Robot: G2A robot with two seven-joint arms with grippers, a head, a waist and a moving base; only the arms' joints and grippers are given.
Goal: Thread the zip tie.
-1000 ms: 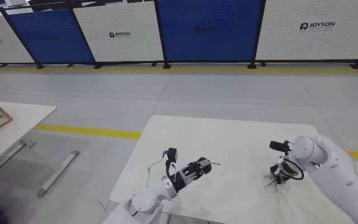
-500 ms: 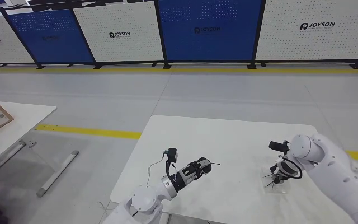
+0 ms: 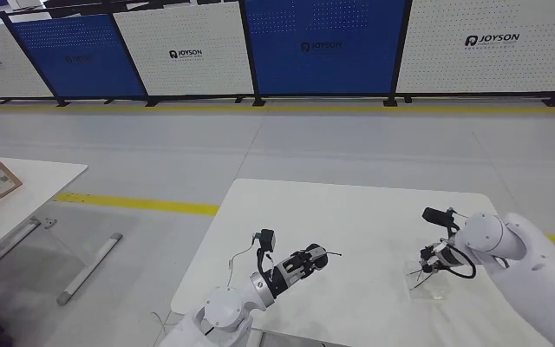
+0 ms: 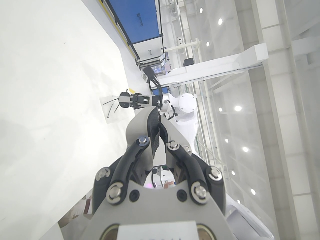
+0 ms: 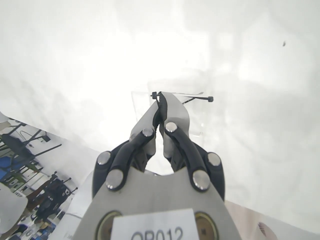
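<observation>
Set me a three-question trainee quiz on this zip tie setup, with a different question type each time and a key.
1. True or false: the right gripper is shut on a zip tie at the clear tray.
2. Multiple choice: the left gripper is (A) wide open over the tray, (B) shut on a second zip tie, over the table and apart from the tray, (C) resting on the floor.
3. Fill in: the table top is ___ in colour.
Key: 1 true; 2 B; 3 white.

The right claw (image 5: 159, 99) hides, it seems, only part of the zip tie (image 5: 153, 95) it pinches.
</observation>
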